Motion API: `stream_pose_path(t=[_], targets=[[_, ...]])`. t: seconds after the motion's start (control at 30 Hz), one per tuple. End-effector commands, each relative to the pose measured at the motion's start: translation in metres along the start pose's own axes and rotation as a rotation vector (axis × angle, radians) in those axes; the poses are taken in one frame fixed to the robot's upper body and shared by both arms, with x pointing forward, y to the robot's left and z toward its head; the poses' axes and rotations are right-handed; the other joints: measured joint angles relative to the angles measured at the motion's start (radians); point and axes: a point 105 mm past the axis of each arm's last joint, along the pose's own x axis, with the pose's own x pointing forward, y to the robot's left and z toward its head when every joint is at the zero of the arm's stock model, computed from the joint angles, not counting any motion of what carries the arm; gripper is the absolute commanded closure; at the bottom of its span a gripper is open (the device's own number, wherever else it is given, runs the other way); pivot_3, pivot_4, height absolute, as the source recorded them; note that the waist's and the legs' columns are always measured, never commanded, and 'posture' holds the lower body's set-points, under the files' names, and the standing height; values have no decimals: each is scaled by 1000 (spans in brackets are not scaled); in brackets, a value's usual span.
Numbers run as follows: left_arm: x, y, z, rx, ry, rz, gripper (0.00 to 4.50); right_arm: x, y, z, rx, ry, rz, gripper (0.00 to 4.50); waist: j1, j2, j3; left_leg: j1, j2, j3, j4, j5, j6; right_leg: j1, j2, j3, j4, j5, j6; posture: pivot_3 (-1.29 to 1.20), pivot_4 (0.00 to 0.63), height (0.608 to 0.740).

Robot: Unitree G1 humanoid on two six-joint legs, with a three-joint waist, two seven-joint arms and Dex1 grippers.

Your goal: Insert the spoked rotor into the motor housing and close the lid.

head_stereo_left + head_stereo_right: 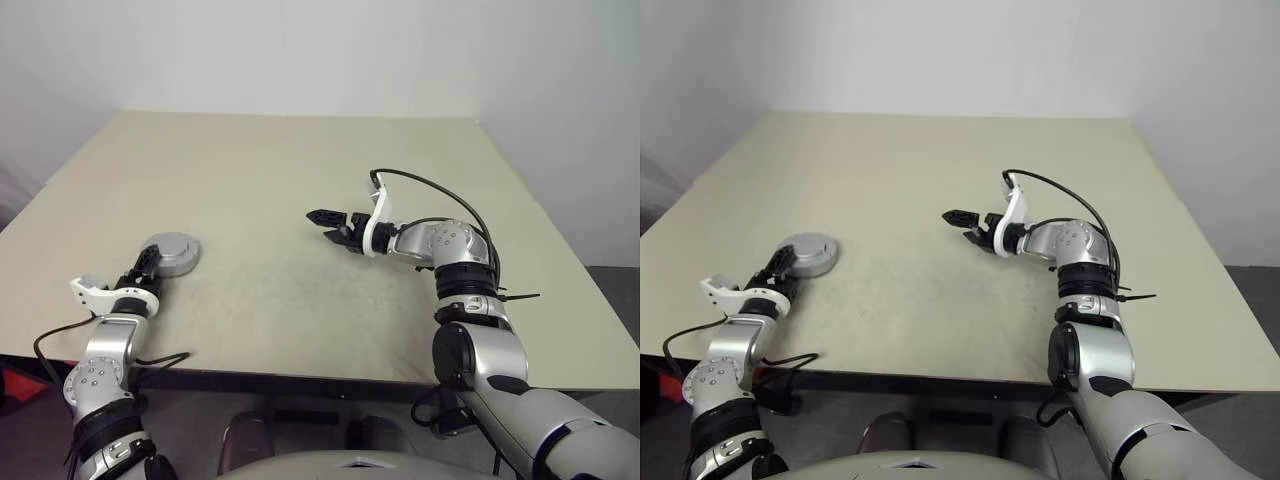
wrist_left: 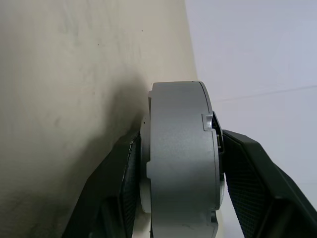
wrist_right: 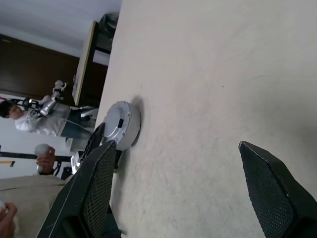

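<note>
Left hand (image 1: 147, 262) grips low (fingers clamped), right hand (image 1: 322, 224) hovers spread wide.

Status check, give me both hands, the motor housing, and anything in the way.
Left hand closed on the motor housing, lid on, on the left part of the table. Right hand open, empty, above mid-table. Nothing lies between them.

The motor housing (image 1: 172, 254), a short round silver-grey cylinder, sits flat on the table toward eight o'clock, in the front-left part. Its top is closed by the lid (image 1: 174, 246), plain grey with a small raised centre. Its smooth side wall carries a small notched tab near the upper rim.
</note>
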Motion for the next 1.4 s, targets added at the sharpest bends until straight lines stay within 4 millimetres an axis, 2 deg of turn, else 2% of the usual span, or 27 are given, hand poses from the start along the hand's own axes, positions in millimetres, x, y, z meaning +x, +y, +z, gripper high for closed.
stream_pose_path(t=[0.03, 0.13, 0.37, 0.4, 0.63, 0.77, 0.83, 0.97, 1.07, 1.2, 1.3, 1.4], targets=[[3, -9, 9, 17, -35, -23, 2298, 0, 13, 11, -33, -29, 35, 30, 0, 0, 0, 1, 0, 0, 0, 0, 0, 1, 0, 0, 0, 0, 0, 0, 0, 740], [3, -8, 11, 44, -37, -14, 2298, 0, 13, 12, -34, -32, 31, 30, 0, 0, 0, 3, 0, 0, 0, 1, -1, 2, 0, 0, 0, 0, 0, 0, 0, 740], [2, -3, 13, 27, -42, 20, 141, 1, 11, 11, -32, -31, 17, 0, 0, 0, 0, 6, 1, 1, 0, 2, -3, 4, 0, 0, 1, 0, -1, 0, 0, 740], [2, -2, 13, 18, -40, 28, 12, 1, 11, 10, -32, -30, 16, 0, 0, 1, 0, 7, 1, 1, -1, 2, -4, 5, 0, 0, 1, 0, 0, 0, 0, 740], [-9, 4, 6, -39, 5, 71, 12, 0, 8, 9, -29, -21, 6, 0, -5, 1, -1, 11, 1, 1, -1, 3, -5, 7, 0, 0, 1, -2, 3, 0, 0, 740], [-24, 15, -4, -70, 43, 119, 12, -1, 6, 7, -26, -15, -3, 0, -6, 1, -1, 10, 1, 1, -1, 1, -3, 7, 0, 0, -1, 1, -3, 0, 0, 740], [-35, 19, -15, -83, 81, 146, 12, -1, 4, 7, -25, -11, -9, 0, -7, 1, -1, 10, 1, 2, -1, 0, -2, 7, 0, 0, -3, 1, -3, 0, 0, 740], [-57, 23, -34, -90, 146, 181, 12, -2, 1, 6, -22, -7, -22, 0, -7, 5, -5, 9, 0, 3, -1, -4, 2, 9, 0, 1, -7, 0, -2, 0, 0, 740], [-67, 22, -39, -107, 164, 193, 12, -1, -1, 5, -21, -4, -31, 0, -6, 9, -7, 11, 0, 3, -1, -6, 3, 13, 0, 1, -11, 0, 0, 0, 0, 740], [-70, 11, -52, -120, 226, 171, 12, 0, -1, 5, -24, 2, -33, 0, -2, 9, -7, 11, 0, 3, -1, -7, 3, 15, 0, 1, -12, -3, 4, 0, 0, 740], [-68, -17, -85, -98, 387, 78, 12, 0, -1, 5, -36, 2, -36, 0, 3, 9, -7, 11, -1, 3, -1, -7, 3, 16, -1, 1, -12, -4, 7, 0, 0, 740], [-64, -46, -104, -38, 487, -40, 12, -1, -4, 5, -77, 3, -53, 0, 6, 8, -7, 11, -2, 2, -1, -6, 3, 16, -2, 1, -12, -4, 8, 0, 0, 740]])
